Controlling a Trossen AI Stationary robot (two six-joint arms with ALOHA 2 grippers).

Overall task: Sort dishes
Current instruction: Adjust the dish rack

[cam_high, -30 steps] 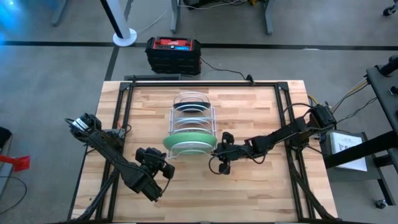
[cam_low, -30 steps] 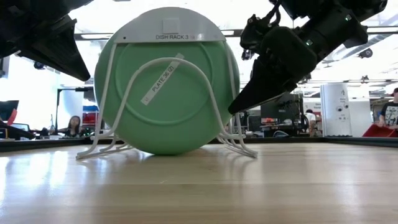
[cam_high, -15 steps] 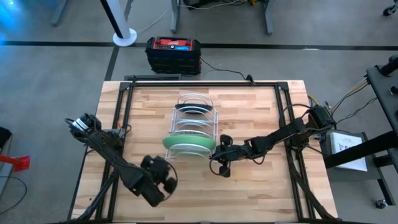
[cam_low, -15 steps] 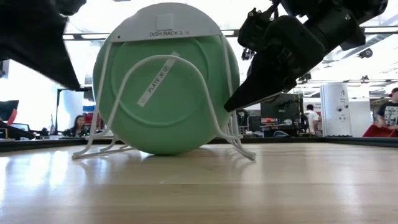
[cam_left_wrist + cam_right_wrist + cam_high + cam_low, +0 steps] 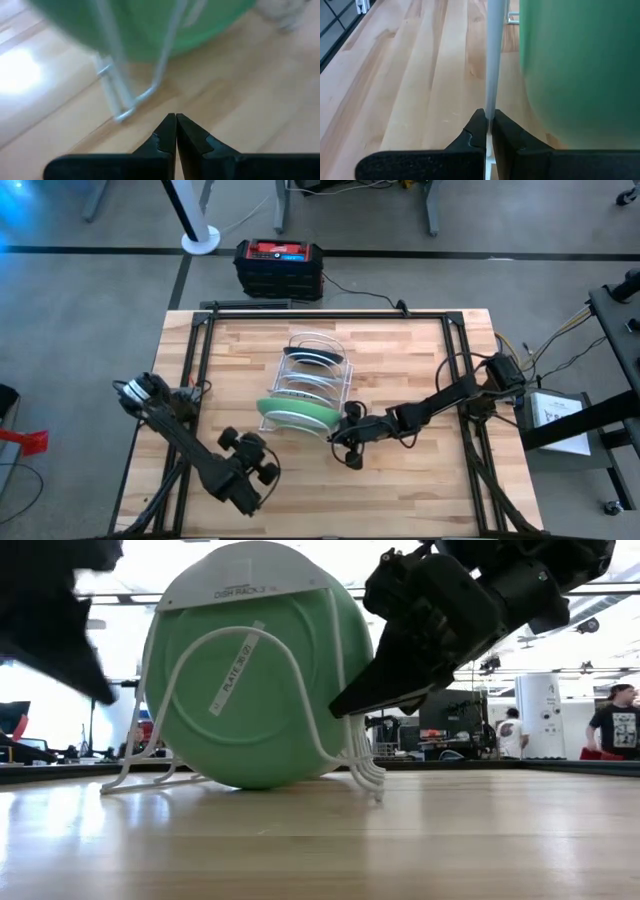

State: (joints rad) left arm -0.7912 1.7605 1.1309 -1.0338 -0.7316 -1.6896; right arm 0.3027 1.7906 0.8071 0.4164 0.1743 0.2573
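The right hand (image 5: 345, 437) sat at the near right corner of the white wire rack (image 5: 305, 385), its two fingers (image 5: 470, 137) pinched together on one of the rack's thin white wires, which ran straight up between them in the right wrist view. The rack stood askew on the wooden tabletop (image 5: 400, 360), and in the low view it stood upright with its wire feet down. Four plates stood on edge in its slots. The plain light green plate (image 5: 292, 414) filled the front slot, nearest the camera in the low view, and carried a white strip label across its face (image 5: 235, 670). Behind it came a pale plate (image 5: 298, 394) whose pattern could not be made out, then another pale one (image 5: 305, 375), and the dark teal plate (image 5: 312, 358) stood at the far end. The left hand (image 5: 248, 457) hung near the tabletop's front left part, well apart from the rack, its fingers (image 5: 165, 137) pressed fully together with nothing between them, pointing toward the rack's wire foot and the green plate's lower edge.
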